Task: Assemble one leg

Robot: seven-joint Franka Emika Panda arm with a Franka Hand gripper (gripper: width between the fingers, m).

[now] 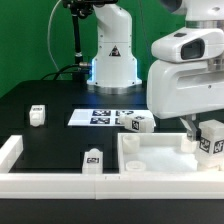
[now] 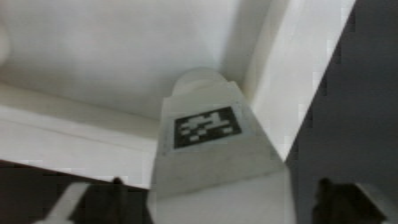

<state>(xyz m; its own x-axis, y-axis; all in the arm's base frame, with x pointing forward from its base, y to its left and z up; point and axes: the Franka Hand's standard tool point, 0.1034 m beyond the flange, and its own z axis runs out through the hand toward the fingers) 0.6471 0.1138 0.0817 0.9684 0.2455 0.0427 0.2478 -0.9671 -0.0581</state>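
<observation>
My gripper [image 1: 207, 140] is closing around a leg [image 1: 211, 137], a stubby white post with a black-and-white tag, over the exterior view's right end of the white tray-like tabletop [image 1: 160, 156]. In the wrist view the leg, not yet held, runs out between my dark fingers [image 2: 102, 203], and my gripper [image 2: 217, 208] hangs just above an inner corner of the tabletop [image 2: 107, 50], next to its raised wall. Whether the leg's tip touches the tabletop cannot be told.
Three more legs lie loose: one at the exterior view's left [image 1: 37, 115], one by the tabletop's near-left corner [image 1: 93, 160], one behind the tabletop [image 1: 138, 123]. The marker board [image 1: 103, 116] lies in the middle. A white L-shaped fence [image 1: 10, 152] borders the left and front. The robot base [image 1: 110, 50] stands behind.
</observation>
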